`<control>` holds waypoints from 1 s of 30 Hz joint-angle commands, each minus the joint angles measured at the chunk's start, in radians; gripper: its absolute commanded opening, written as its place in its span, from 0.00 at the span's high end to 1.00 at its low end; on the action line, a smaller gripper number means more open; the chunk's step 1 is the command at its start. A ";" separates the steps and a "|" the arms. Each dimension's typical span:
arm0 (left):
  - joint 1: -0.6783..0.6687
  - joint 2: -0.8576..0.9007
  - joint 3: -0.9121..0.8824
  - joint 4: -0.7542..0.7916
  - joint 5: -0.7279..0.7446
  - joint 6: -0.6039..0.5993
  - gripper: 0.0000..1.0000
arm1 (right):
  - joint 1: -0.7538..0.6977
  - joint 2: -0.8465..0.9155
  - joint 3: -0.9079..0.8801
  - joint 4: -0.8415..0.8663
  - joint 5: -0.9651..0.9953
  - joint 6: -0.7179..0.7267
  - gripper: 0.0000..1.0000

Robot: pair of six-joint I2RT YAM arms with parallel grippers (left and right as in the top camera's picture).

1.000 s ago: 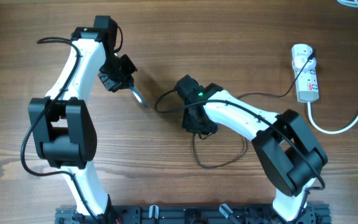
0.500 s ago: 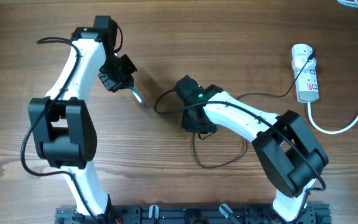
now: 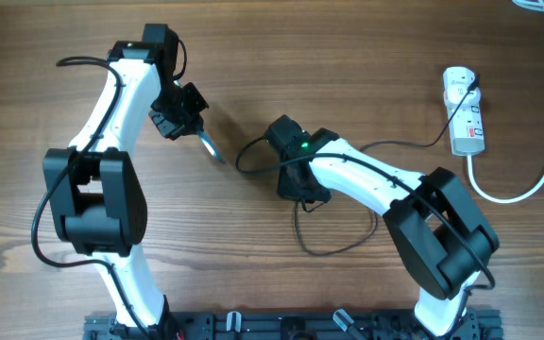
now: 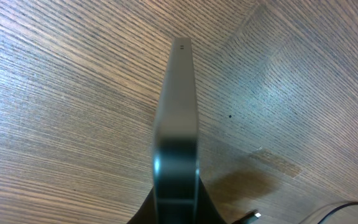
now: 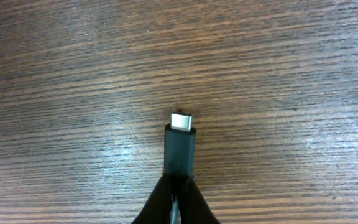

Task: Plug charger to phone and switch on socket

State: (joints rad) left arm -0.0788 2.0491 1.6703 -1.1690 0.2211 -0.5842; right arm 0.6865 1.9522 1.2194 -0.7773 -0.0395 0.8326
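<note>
My left gripper (image 3: pixel 195 132) is shut on the phone (image 3: pixel 212 148) and holds it on edge above the table. In the left wrist view the phone (image 4: pixel 177 118) shows only its thin grey side, sticking out from the jaws (image 4: pixel 177 208). My right gripper (image 3: pixel 296 194) is shut on the charger plug (image 5: pixel 180 146), whose metal tip points away from the jaws (image 5: pixel 176 196). The thin black charger cable (image 3: pixel 333 247) loops on the table and runs to the white socket (image 3: pixel 465 111) at the right. The plug tip also shows in the left wrist view (image 4: pixel 252 216), right of the phone.
A thick white lead (image 3: pixel 527 189) curves from the socket toward the right edge. A black metal rail runs under the arm bases at the front edge (image 3: pixel 281 326). The table is brown wood.
</note>
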 commanded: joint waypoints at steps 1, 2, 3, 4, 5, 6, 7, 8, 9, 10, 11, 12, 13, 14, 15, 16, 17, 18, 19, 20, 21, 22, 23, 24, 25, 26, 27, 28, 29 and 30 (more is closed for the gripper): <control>0.000 -0.022 -0.002 0.002 -0.006 0.001 0.96 | 0.001 0.042 -0.036 0.000 0.043 -0.018 0.96; 0.000 -0.022 -0.002 0.002 -0.006 0.001 0.96 | 0.001 0.042 -0.036 0.002 0.043 -0.026 0.96; 0.000 -0.022 -0.002 0.003 -0.005 0.002 0.96 | 0.000 0.041 -0.036 0.002 0.042 -0.032 0.96; 0.000 -0.022 -0.002 0.003 0.013 0.010 0.96 | 0.000 0.041 -0.035 0.004 0.042 -0.051 0.96; 0.000 -0.022 -0.002 0.016 0.074 0.057 0.96 | 0.000 0.039 -0.032 0.002 0.039 -0.068 0.96; 0.000 -0.022 -0.002 0.032 0.148 0.112 0.96 | 0.000 0.036 -0.026 0.000 0.027 -0.091 0.96; 0.000 -0.022 -0.002 0.050 0.236 0.168 0.96 | 0.000 0.031 -0.020 -0.002 0.006 -0.120 0.96; 0.000 -0.022 -0.002 0.082 0.385 0.243 0.96 | 0.000 0.010 -0.012 -0.006 -0.029 -0.154 0.96; 0.000 -0.022 -0.002 0.105 0.470 0.277 0.96 | 0.000 -0.010 -0.009 -0.012 -0.048 -0.162 0.96; 0.000 -0.022 -0.002 0.137 0.565 0.303 0.96 | 0.000 -0.045 -0.007 -0.024 -0.068 -0.169 0.96; 0.000 -0.022 -0.002 0.176 0.643 0.312 0.96 | 0.001 -0.087 -0.007 -0.033 -0.092 -0.183 0.96; 0.000 -0.022 -0.002 0.215 0.710 0.312 0.96 | 0.001 -0.122 -0.007 -0.040 -0.111 -0.202 0.96; 0.000 -0.023 -0.002 0.259 0.785 0.312 0.96 | 0.001 -0.174 -0.007 -0.047 -0.148 -0.248 0.96; 0.000 -0.025 -0.002 0.299 0.855 0.312 0.96 | 0.001 -0.226 -0.007 -0.054 -0.186 -0.294 0.96; 0.000 -0.027 -0.002 0.347 0.935 0.312 0.96 | 0.001 -0.272 -0.007 -0.060 -0.221 -0.335 0.96; -0.002 -0.033 -0.002 0.386 1.000 0.312 0.96 | 0.001 -0.319 -0.007 -0.068 -0.253 -0.364 0.96; -0.005 -0.044 -0.002 0.442 1.078 0.312 0.96 | 0.001 -0.369 -0.007 -0.078 -0.271 -0.367 0.96; -0.006 -0.055 -0.002 0.469 1.104 0.312 0.96 | 0.001 -0.410 -0.007 -0.086 -0.278 -0.365 0.96; -0.011 -0.075 -0.002 0.487 1.106 0.312 0.96 | 0.001 -0.454 -0.007 -0.095 -0.277 -0.361 0.96; -0.015 -0.097 -0.002 0.494 1.095 0.312 0.96 | 0.001 -0.504 -0.007 -0.101 -0.277 -0.362 0.96; -0.020 -0.121 -0.002 0.497 1.079 0.312 0.96 | 0.001 -0.546 -0.007 -0.102 -0.277 -0.362 0.96; -0.027 -0.147 -0.002 0.501 1.059 0.312 0.96 | 0.001 -0.589 -0.007 -0.100 -0.277 -0.362 0.96; -0.034 -0.175 -0.002 0.502 1.034 0.312 0.96 | 0.001 -0.621 -0.007 -0.097 -0.275 -0.361 0.96; -0.040 -0.202 -0.002 0.501 1.009 0.312 0.96 | 0.001 -0.653 -0.007 -0.095 -0.267 -0.362 0.96; -0.049 -0.232 -0.002 0.500 0.980 0.312 0.96 | 0.001 -0.681 -0.007 -0.094 -0.251 -0.361 0.96; -0.057 -0.261 -0.002 0.500 0.961 0.312 0.96 | 0.001 -0.706 -0.007 -0.096 -0.222 -0.358 0.96; -0.067 -0.287 -0.002 0.500 0.955 0.312 0.96 | 0.001 -0.721 -0.007 -0.098 -0.206 -0.357 0.96; -0.073 -0.303 -0.002 0.500 0.955 0.312 0.96 | 0.001 -0.733 -0.007 -0.098 -0.197 -0.351 0.96; -0.095 -0.335 -0.002 0.485 0.955 0.312 0.96 | 0.001 -0.753 -0.007 -0.101 -0.208 -0.299 0.96; -0.103 -0.341 -0.002 0.476 0.955 0.312 0.96 | 0.001 -0.757 -0.007 -0.097 -0.228 -0.299 0.96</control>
State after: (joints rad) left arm -0.1524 1.7580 1.6638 -0.6754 1.1751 -0.2920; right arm 0.6857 1.2217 1.2057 -0.8761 -0.2661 0.4992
